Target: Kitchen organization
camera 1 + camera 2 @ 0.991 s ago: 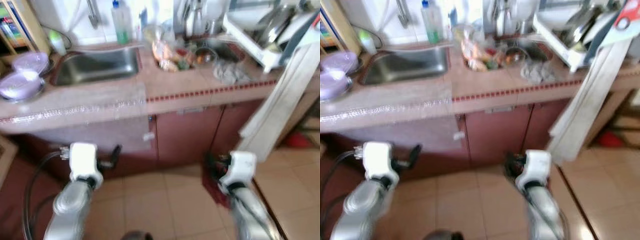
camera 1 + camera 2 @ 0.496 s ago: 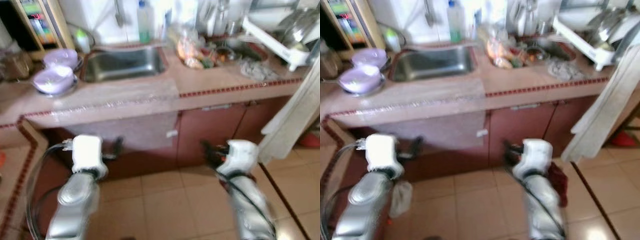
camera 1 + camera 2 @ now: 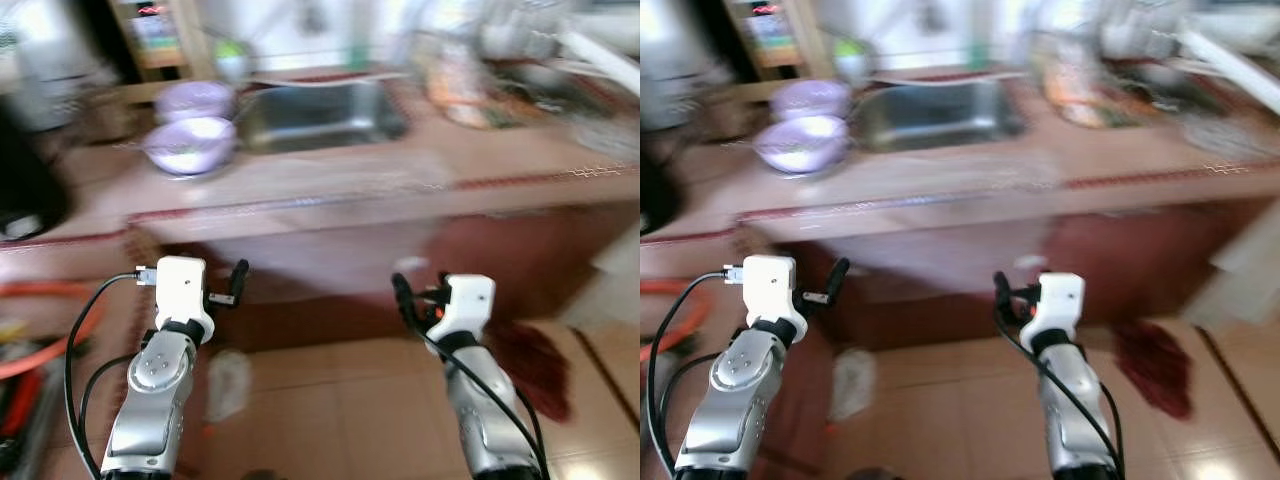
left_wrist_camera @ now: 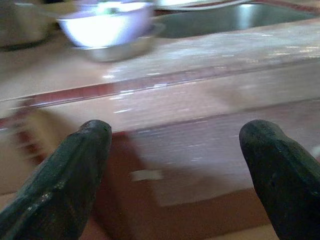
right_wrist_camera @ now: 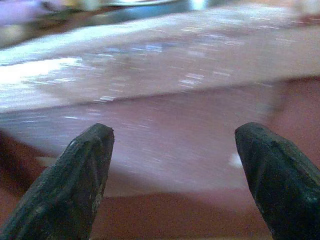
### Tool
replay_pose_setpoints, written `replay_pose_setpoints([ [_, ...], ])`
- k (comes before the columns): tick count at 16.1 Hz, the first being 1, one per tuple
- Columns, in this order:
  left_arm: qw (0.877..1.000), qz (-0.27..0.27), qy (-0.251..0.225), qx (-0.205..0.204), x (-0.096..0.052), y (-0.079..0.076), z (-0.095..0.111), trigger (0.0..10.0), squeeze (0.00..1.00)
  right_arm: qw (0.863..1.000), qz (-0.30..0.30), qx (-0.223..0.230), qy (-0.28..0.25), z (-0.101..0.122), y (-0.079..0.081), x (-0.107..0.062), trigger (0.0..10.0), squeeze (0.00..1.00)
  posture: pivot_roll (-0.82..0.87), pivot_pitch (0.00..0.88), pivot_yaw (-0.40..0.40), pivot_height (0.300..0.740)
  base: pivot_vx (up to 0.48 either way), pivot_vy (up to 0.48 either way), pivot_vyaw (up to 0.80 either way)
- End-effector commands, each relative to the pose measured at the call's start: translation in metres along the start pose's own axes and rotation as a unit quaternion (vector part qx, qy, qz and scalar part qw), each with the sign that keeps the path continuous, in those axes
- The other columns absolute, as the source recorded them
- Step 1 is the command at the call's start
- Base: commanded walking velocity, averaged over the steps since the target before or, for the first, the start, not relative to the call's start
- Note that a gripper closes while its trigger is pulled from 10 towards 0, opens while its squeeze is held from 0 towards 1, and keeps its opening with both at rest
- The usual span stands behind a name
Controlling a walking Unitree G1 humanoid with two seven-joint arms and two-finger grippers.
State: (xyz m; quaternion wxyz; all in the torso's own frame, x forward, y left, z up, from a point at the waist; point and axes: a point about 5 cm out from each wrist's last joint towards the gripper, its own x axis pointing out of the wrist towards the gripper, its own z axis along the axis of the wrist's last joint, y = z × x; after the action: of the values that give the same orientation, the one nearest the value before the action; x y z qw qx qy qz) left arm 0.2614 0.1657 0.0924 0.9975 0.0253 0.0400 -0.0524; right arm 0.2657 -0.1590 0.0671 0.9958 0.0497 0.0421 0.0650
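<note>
You see a blurry kitchen counter with a metal sink in the middle. Two purple bowls sit just beside the sink, on your left. Your left gripper and right gripper both hang low in front of the red cupboards, fingers wide apart and holding nothing. A red rag lies on the floor.
</note>
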Motion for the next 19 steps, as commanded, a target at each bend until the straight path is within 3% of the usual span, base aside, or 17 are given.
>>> replay_pose_setpoints([
  [1, 1.000, 0.005, -0.014, 0.008, -0.001, 0.001, 0.003, 10.0, 0.00, 1.000, -0.003, -0.005, -0.007, 0.003, -0.004, 0.001, 10.0, 0.00, -0.01, 0.000, 0.080, 0.740, 0.000, 0.000, 0.80],
  [4, 1.000, 0.011, -0.017, 0.017, 0.000, 0.002, 0.003, 10.0, 0.00, 1.000, 0.005, -0.008, -0.012, 0.006, -0.002, 0.004, 10.0, 0.00, -0.01, 0.000, 0.080, 0.740, 0.000, 0.000, 0.80],
  [8, 0.999, -0.018, -0.035, 0.008, 0.001, -0.006, 0.011, 10.0, 0.00, 0.999, 0.003, -0.010, -0.037, 0.015, 0.001, 0.006, 10.0, 0.00, 0.00, 0.000, 0.074, 0.740, 0.000, 0.000, 0.00],
  [13, 0.996, -0.047, -0.076, -0.003, 0.009, -0.017, 0.034, 10.0, 0.00, 0.992, -0.006, -0.077, -0.101, 0.044, 0.002, 0.009, 10.0, 0.00, -0.02, 0.000, 0.081, 0.740, 0.293, 0.000, 0.00],
  [19, 0.994, -0.064, -0.083, -0.001, 0.010, -0.023, 0.036, 10.0, 0.00, 0.992, -0.007, -0.074, -0.098, 0.044, 0.000, 0.010, 10.0, 0.00, -0.02, 0.000, 0.074, 0.740, 0.421, 0.000, 0.00],
])
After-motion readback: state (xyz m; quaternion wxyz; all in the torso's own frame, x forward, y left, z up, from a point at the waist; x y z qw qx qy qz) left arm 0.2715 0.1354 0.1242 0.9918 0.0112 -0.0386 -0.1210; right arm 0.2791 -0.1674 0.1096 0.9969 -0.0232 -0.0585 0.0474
